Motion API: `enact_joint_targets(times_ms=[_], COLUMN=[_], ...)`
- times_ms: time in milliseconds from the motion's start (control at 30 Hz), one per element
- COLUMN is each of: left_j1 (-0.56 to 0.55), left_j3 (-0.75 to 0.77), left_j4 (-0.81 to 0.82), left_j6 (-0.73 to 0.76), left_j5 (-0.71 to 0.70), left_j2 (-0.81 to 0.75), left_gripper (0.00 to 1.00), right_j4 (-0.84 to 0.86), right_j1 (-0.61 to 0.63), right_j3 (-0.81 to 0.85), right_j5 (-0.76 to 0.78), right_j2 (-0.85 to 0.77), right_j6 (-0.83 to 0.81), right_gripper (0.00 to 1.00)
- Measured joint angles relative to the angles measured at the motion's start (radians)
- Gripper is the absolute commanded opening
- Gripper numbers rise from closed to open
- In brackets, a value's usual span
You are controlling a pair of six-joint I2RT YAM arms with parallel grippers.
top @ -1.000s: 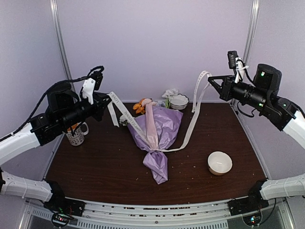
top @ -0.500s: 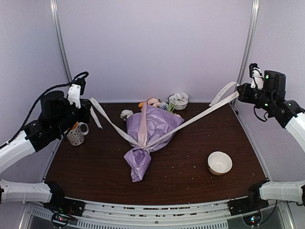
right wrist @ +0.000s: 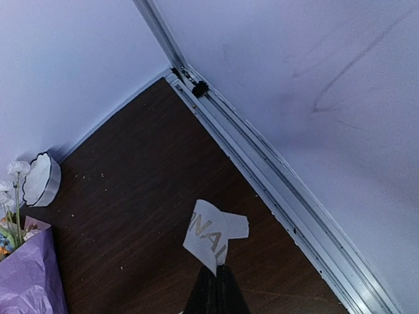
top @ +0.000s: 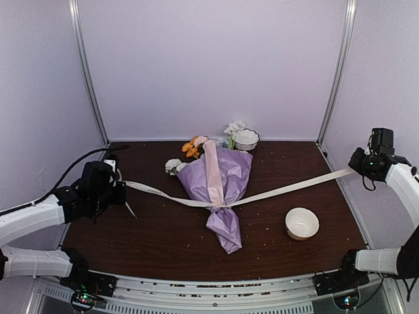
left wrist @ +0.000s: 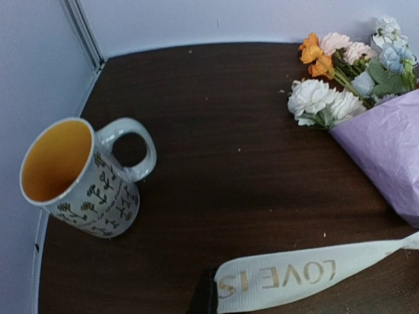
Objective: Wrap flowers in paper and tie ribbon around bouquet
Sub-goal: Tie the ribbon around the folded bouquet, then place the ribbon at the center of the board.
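The bouquet (top: 219, 180) lies mid-table, a cone of purple paper (left wrist: 386, 147) with a pink fold stripe. The flowers (top: 195, 145), white, orange and pale pink, poke out of its far end. The cream ribbon (top: 288, 188) is knotted around the cone's narrow neck and stretches taut to both sides. My left gripper (top: 119, 188) is low at the left, shut on the ribbon's left end (left wrist: 288, 278), which carries gold lettering. My right gripper (top: 357, 167) is at the far right edge, shut on the ribbon's right tip (right wrist: 213, 234).
A patterned mug (left wrist: 72, 176) with a yellow inside stands close to my left gripper. A round white bowl (top: 302, 223) sits at the front right. A scalloped bowl (top: 246, 139) stands at the back behind the flowers. The enclosure's metal rail (right wrist: 262, 170) runs right beside my right gripper.
Both grippers have moved outward and down, the ribbon ends in them, drawing the ribbon tight and low across the table. The bouquet has shifted and now lies flat with its tail toward the front.
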Motion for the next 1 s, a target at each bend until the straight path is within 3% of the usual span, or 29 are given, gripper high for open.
enact_joint_targets(times_ms=[167, 433, 567, 700, 733, 800, 933, 967, 1000], left_j1=[0.000, 0.000, -0.008, -0.023, -0.026, -0.032, -0.058, -0.072, -0.087], left_j3=[-0.074, -0.079, -0.071, 0.000, 0.029, 0.095, 0.243, 0.283, 0.316], left_j4=[-0.025, 0.002, 0.070, 0.128, 0.141, 0.167, 0.219, 0.228, 0.237], left_j6=[-0.092, -0.098, -0.032, 0.065, 0.092, 0.149, 0.256, 0.289, 0.317], left_j5=[0.020, 0.072, 0.156, 0.254, 0.279, 0.326, 0.441, 0.480, 0.517], left_j2=[0.000, -0.003, 0.010, 0.054, 0.065, 0.083, 0.109, 0.118, 0.126], left_gripper=[0.00, 0.00, 0.00, 0.00, 0.00, 0.00, 0.00, 0.00, 0.00], right_j4=[0.004, 0.042, 0.057, 0.046, 0.037, 0.002, -0.114, -0.128, -0.146], right_j1=[-0.112, -0.130, -0.004, 0.324, 0.388, 0.463, 0.507, 0.513, 0.528], right_j3=[-0.046, -0.048, -0.035, 0.060, 0.090, 0.152, 0.277, 0.288, 0.292], right_j5=[-0.039, -0.116, -0.167, -0.206, -0.219, -0.223, -0.148, -0.124, -0.095], right_j2=[0.002, 0.010, 0.047, 0.175, 0.216, 0.303, 0.496, 0.523, 0.542], right_j6=[0.030, 0.040, 0.002, -0.092, -0.109, -0.129, -0.140, -0.145, -0.158], right_gripper=[0.00, 0.00, 0.00, 0.01, 0.11, 0.43, 0.91, 0.99, 1.00])
